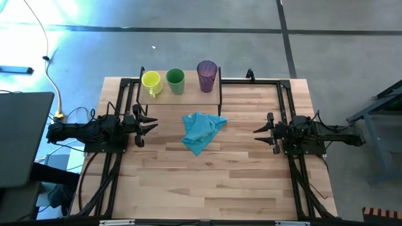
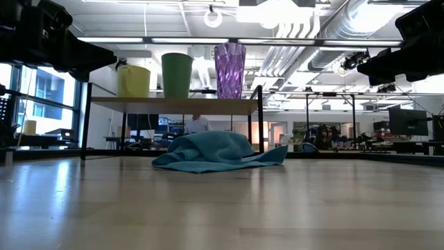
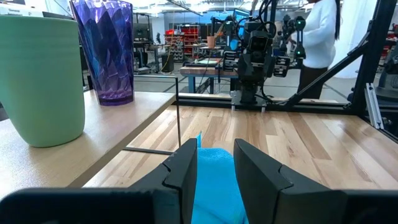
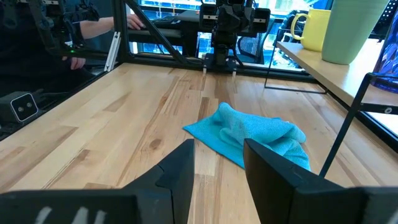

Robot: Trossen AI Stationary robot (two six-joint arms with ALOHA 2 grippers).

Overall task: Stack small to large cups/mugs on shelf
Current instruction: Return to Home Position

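Shelf (image 1: 188,96) as reference, everything else placed against it, left to right in the high view.

Left gripper (image 1: 152,125): off the shelf's front left corner, near it but not touching, high over the table (image 1: 220,182). Fingers spread, nothing between them. The left wrist view shows a clear gap with only cloth beyond.

On the shelf, three vessels in one row, all upright, none touching:
- yellow mug (image 1: 151,80) at the shelf's left end, handle toward the shelf's front edge.
- green cup (image 1: 175,79) in the middle, just beside the mug.
- purple tumbler (image 1: 207,72) toward the shelf's right end. The gap to the green cup is wider than the gap between cup and mug.

Low view: height steps up along the shelf from mug to cup to tumbler.

Blue cloth (image 1: 202,129): crumpled on the table in front of the shelf's right half, close to the front legs. Cannot tell whether it touches them.

Right gripper (image 1: 259,130): well to the right of the shelf and forward of it, pointing at the cloth, apart from it. Fingers parted, holding nothing.

Person in a white top (image 3: 320,37): in the room past the right arm, well away from the shelf.
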